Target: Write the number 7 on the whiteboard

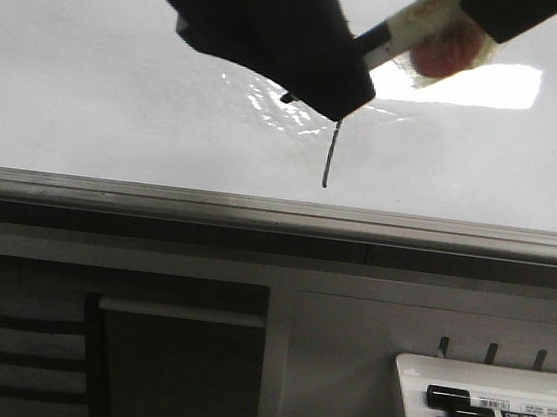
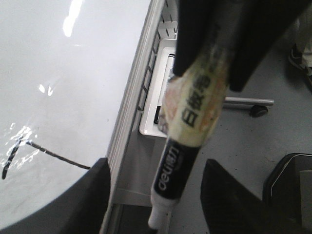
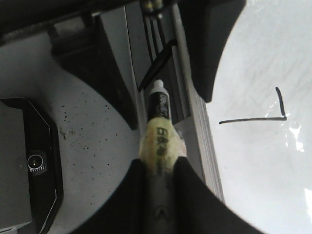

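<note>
The whiteboard [image 1: 90,96] [image 2: 58,73] [image 3: 263,170] fills the upper front view. On it is the number 7 [image 1: 328,159] [image 2: 58,157] [image 3: 253,118], a thin black stroke; my left gripper [image 1: 305,61] covers most of its top bar in the front view. My right gripper [image 1: 502,13] [image 3: 158,163] is shut on a marker [image 1: 410,27] [image 2: 195,97] [image 3: 161,131] with yellowish tape round its barrel. The marker's white tip end lies between the open fingers of my left gripper [image 2: 155,168], which do not touch it. The tip is off the board.
The grey bottom rail [image 1: 278,214] runs under the board. A white marker tray [image 1: 411,370] [image 2: 148,127] at lower right holds two black markers and a blue marker. A black base [image 3: 24,161] and a caster [image 2: 258,109] stand on the speckled floor.
</note>
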Available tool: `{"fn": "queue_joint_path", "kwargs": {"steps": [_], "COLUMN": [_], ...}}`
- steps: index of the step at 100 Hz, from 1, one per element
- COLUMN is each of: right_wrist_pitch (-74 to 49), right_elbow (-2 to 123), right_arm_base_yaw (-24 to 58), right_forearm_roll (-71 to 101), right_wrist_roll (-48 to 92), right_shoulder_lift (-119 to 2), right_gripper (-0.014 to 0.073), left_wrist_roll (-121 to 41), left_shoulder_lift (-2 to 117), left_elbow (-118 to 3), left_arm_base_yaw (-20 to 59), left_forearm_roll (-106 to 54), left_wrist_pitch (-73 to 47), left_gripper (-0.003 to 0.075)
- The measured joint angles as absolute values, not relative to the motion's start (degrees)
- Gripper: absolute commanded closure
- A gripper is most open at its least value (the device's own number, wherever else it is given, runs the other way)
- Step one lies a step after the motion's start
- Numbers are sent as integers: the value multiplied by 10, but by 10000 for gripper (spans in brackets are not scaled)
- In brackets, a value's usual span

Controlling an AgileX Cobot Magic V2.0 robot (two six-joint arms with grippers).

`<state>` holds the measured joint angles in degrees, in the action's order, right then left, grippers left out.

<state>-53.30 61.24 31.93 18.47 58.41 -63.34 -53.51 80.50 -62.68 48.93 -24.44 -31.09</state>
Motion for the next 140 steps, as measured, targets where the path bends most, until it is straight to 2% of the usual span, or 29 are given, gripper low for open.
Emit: {"fn": "queue_joint_path", "kwargs": {"steps": [18,45,77,84,96,106,122,140], "right_wrist_pitch": [-534,-536,-537,-537,-537,-533,-539,-548], "right_elbow": [612,612,612,612,612,612,629,646], "right_arm_base_yaw": [319,319,319,319,319,319,319,319], "right_forearm_roll": [185,185,187,187,187,189,152,24], "right_wrist_roll": [586,586,587,587,587,587,536,377], "right_shoulder_lift": [-633,-633,-633,-633,-633,-633,-623,-571], "right_gripper": [657,657,652,601,407,288,270,270], "left_wrist_roll": [-550,-552,-560,-564,-567,-563,-541,-450], "left_shoulder_lift": [817,817,817,817,817,817,814,787], "left_elbow": [-628,-628,-628,-628,-628,-628,-628,-628], "left_arm_base_yaw": [496,497,499,499,499,499,496,447], "left_forearm_roll": [-246,-246,-245,-241,-241,-243,-244,-209], "left_wrist_pitch": [-303,-303,-307,-307,-308,-308,-306,-336], "left_gripper": [356,559,714,738,741,741,741,741]}}
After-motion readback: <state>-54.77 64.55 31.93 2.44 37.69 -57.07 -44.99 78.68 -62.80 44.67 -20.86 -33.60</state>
